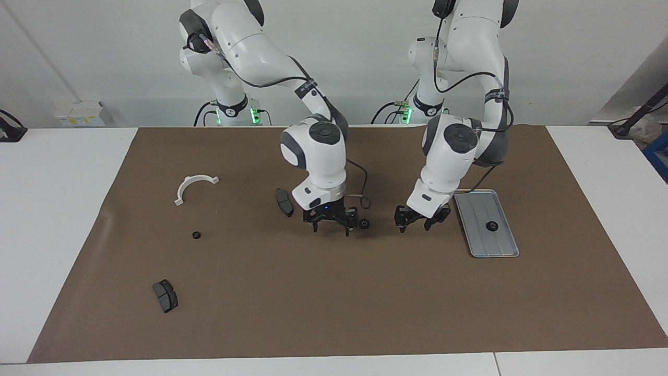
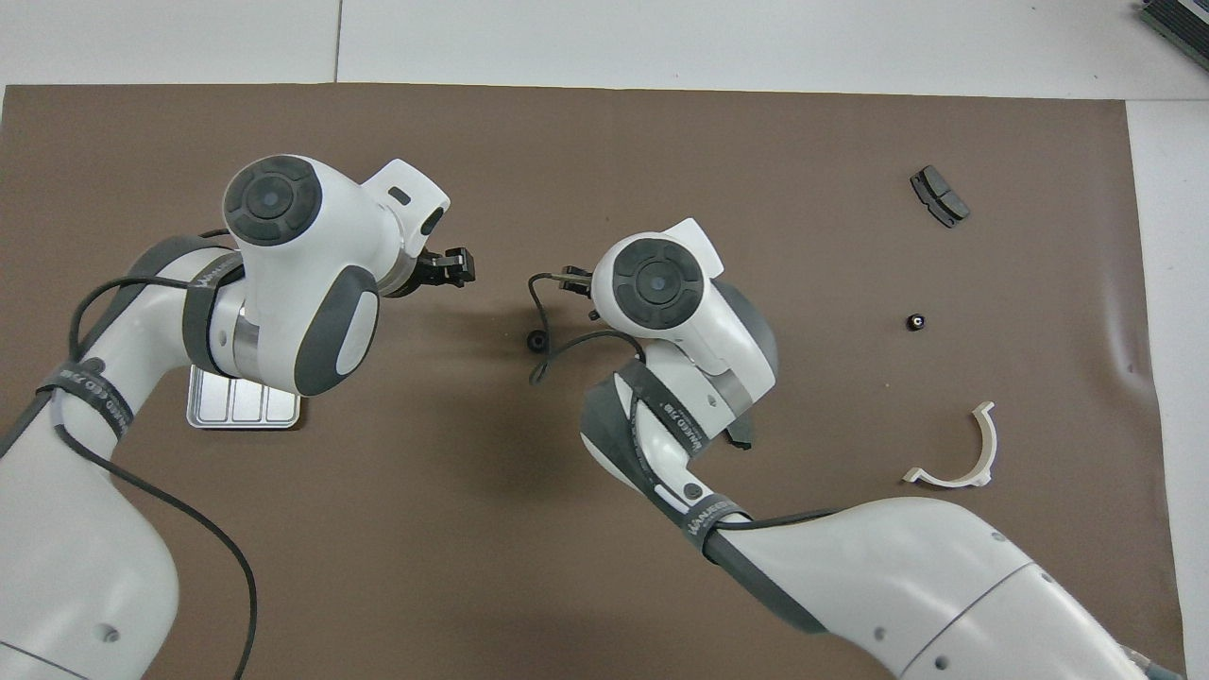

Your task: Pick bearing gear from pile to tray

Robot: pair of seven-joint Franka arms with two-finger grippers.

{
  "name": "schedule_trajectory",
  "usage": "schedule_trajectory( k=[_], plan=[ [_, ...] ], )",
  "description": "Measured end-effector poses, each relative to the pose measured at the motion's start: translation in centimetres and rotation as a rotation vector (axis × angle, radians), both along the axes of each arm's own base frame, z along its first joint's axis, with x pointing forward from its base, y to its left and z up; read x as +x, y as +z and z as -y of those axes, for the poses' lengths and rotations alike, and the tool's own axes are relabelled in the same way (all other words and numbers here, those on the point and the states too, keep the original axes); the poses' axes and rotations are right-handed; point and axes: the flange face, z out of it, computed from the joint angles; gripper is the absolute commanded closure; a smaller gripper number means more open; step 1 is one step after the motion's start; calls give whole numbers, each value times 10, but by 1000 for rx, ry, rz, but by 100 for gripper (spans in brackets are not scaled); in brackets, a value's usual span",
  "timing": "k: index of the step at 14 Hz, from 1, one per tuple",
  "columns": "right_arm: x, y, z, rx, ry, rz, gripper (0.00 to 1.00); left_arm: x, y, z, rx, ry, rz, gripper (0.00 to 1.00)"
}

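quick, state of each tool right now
Left tool: open, holding nothing, low over the mat beside the tray.
Right tool: open, holding nothing, beside a black ring on the mat.

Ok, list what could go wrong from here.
1. The black ring lies on the mat just outside the open right gripper; a sideways move may knock it rolling.
2. The left gripper hangs close by, beside the tray; the arms might collide if both go for the ring.
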Motion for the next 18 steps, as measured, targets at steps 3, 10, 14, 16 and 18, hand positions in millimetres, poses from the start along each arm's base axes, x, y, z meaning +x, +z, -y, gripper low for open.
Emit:
schedule_trajectory(
  k=[3, 10, 14, 16, 18],
  plan=[
    [1, 9, 77, -53, 51, -20, 0, -10, -11, 52, -18, -20, 6, 28],
    [-3, -15, 219, -106, 233, -125, 0, -41, -71, 101, 17, -90, -79, 36],
    [-3, -24, 281, -119, 284, -154, 0, -45, -77, 97, 29, -90, -93, 48],
    [-4, -28, 300, -120, 289, -164, 0, -48, -77, 94, 34, -90, -98, 53],
    [-5, -31, 311, -119, 280, -172, 0, -52, -77, 95, 42, -95, -110, 58]
  ],
)
